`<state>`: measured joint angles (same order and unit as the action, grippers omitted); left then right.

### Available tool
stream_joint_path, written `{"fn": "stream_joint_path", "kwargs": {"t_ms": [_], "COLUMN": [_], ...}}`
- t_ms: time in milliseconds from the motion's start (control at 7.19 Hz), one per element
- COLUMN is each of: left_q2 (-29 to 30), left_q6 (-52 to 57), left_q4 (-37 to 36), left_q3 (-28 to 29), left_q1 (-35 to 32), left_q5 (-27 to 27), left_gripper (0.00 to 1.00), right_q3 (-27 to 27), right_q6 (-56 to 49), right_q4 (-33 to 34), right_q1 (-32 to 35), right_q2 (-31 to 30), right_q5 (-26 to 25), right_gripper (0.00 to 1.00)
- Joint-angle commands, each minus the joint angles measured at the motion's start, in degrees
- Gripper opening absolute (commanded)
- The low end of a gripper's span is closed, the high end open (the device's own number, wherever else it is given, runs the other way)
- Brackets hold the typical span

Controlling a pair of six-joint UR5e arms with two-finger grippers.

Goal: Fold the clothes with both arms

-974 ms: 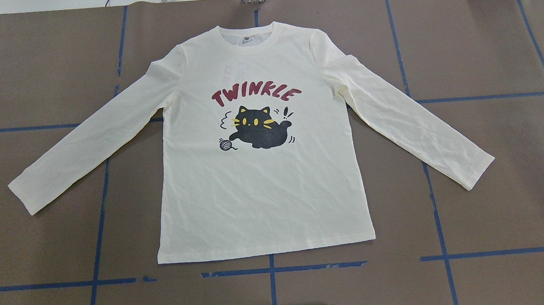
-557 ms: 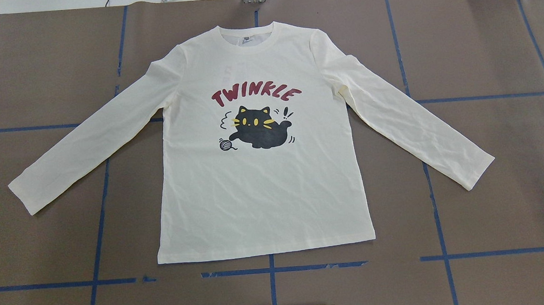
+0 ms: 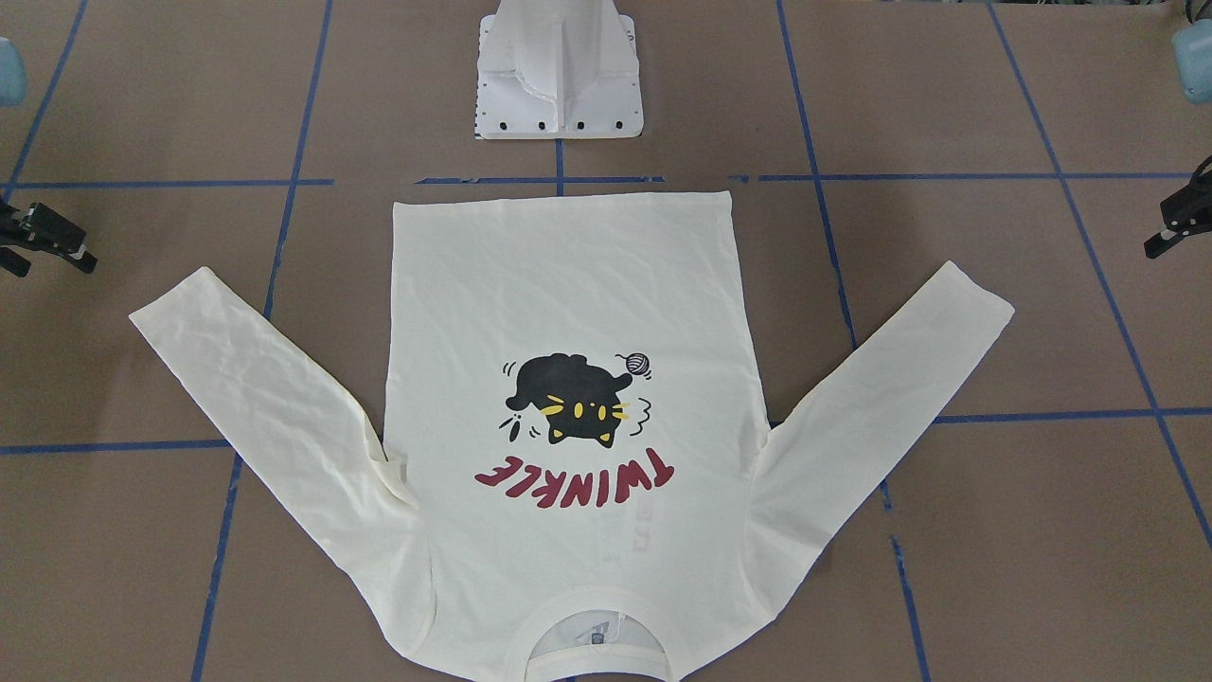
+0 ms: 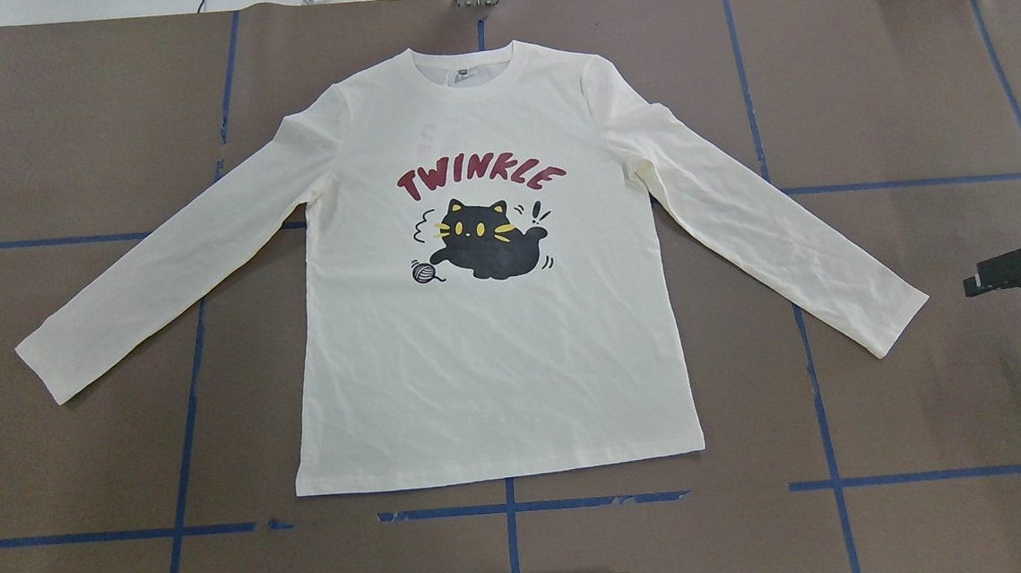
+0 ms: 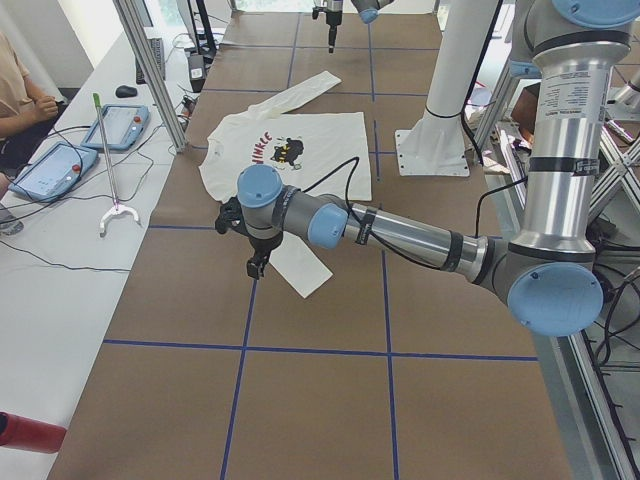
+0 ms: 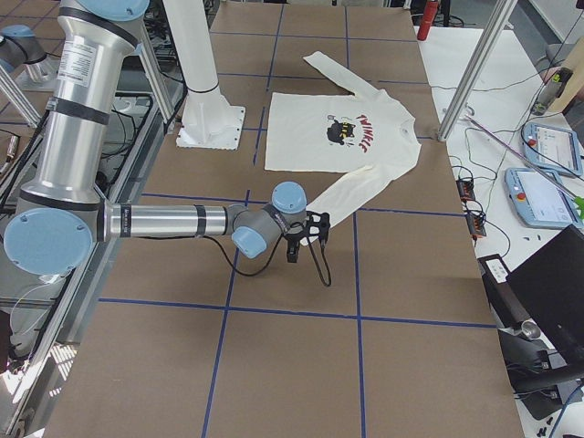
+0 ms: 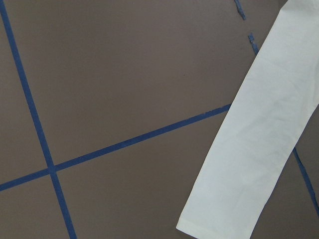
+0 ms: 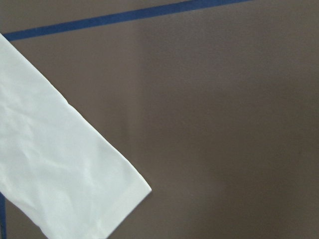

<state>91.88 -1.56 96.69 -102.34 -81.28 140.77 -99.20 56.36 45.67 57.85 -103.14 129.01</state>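
Observation:
The clothes are one cream-white long-sleeved shirt (image 4: 489, 360) with a black cat print and red "TWINKLE" lettering. It lies flat and face up, collar away from the robot, both sleeves spread out. My right gripper (image 4: 973, 283) hovers just outside the right sleeve's cuff (image 4: 895, 318); its fingers look apart and hold nothing, as the front-facing view (image 3: 52, 254) shows too. My left gripper (image 3: 1160, 242) hangs beside the left cuff (image 3: 966, 294), cut by the frame edge, but it is open and holds nothing. Each wrist view shows a sleeve end (image 7: 249, 159) (image 8: 60, 174) on bare table.
The white pedestal base (image 3: 559, 85) stands at the near table edge, in line with the shirt's hem. Blue tape lines (image 4: 187, 417) cross the brown table. Metal frame posts (image 5: 150, 70) stand at the far edge. A person (image 5: 20, 100) sits by a side table holding tablets (image 5: 120, 125).
My right gripper has come into the overhead view at its right edge, next to the right cuff. The shirt has not moved.

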Motion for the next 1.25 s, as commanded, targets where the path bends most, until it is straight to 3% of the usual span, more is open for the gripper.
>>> {"fn": "stream_joint_path", "kwargs": {"t_ms": [0,278,557,696,974,1113], "left_q2": [0.0,0.0,0.0,0.0,-0.1,-0.1], "left_q6": [0.0,0.0,0.0,0.1,0.0,0.0], "left_q4": [0.6,0.6,0.6,0.6,1.0,1.0], "left_q3": [0.6,0.7,0.7,0.7,0.7,0.8], "left_q1": [0.0,0.0,0.0,0.0,0.0,0.0], "left_q5": [0.0,-0.1,-0.1,-0.1,-0.1,-0.1], "left_gripper": [1.00,1.00,1.00,1.00,1.00,1.00], "right_q3": [3.0,4.3,4.7,4.8,5.0,5.0], "right_q6": [10.2,11.7,11.6,11.7,11.8,11.8], "right_q4": [-2.2,-2.3,-2.3,-2.3,-2.2,-2.2], "right_q1": [-3.7,-7.9,-8.0,-8.0,-8.0,-8.0], "right_q2": [5.5,5.9,5.5,5.3,5.1,5.1], "right_q5": [-2.7,-7.0,-7.1,-7.2,-7.2,-7.1], "right_gripper": [0.99,0.97,0.92,0.84,0.24,0.14]}}
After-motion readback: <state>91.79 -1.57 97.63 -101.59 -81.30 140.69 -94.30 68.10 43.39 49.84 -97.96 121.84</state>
